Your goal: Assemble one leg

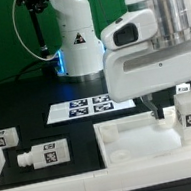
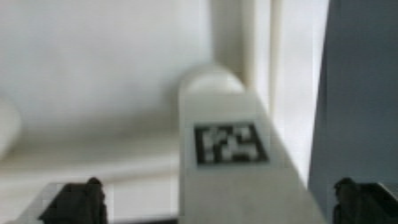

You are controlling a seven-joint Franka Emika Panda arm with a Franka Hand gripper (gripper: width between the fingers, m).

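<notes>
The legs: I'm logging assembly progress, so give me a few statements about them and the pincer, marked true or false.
1. Two loose legs lie on the table beside the top. True.
2. An upright leg stands on the top. True.
3. The pincer is shut on a leg. False: its fingers stand wide apart, with gaps on both sides.
4. The marker board lies on the top. False: it lies on the table beyond it.

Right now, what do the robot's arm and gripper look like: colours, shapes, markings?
The arm is glossy white with rounded casings, a dark triangular marking and a blue glow low on its side. The wrist housing is boxy and white with a dark rounded window. The gripper has black fingertips.
</notes>
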